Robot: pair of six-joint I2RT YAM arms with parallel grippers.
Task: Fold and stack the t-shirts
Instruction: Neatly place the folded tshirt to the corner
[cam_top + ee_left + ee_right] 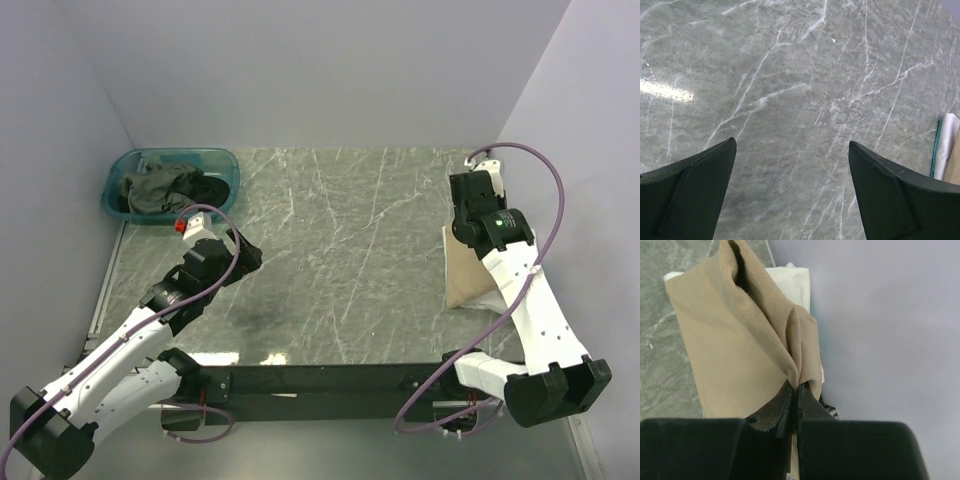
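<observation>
A folded tan t-shirt (466, 276) (735, 340) lies at the table's right edge, on top of a white t-shirt (790, 280) whose corner sticks out at the far end. My right gripper (798, 386) is shut on a pinched ridge of the tan cloth, which is lifted into a fold. In the top view the right gripper (463, 236) sits over the shirt's far end. My left gripper (792, 145) (250, 256) hangs open over bare marble at the left, holding nothing. A grey-green t-shirt (155, 188) and a black t-shirt (212, 190) lie crumpled in the tub.
A teal plastic tub (125, 168) stands at the back left corner. Purple-grey walls close in the table (350, 250) at the back and both sides; the right wall runs right beside the tan shirt. The pile's edge (947, 145) shows at the right of the left wrist view.
</observation>
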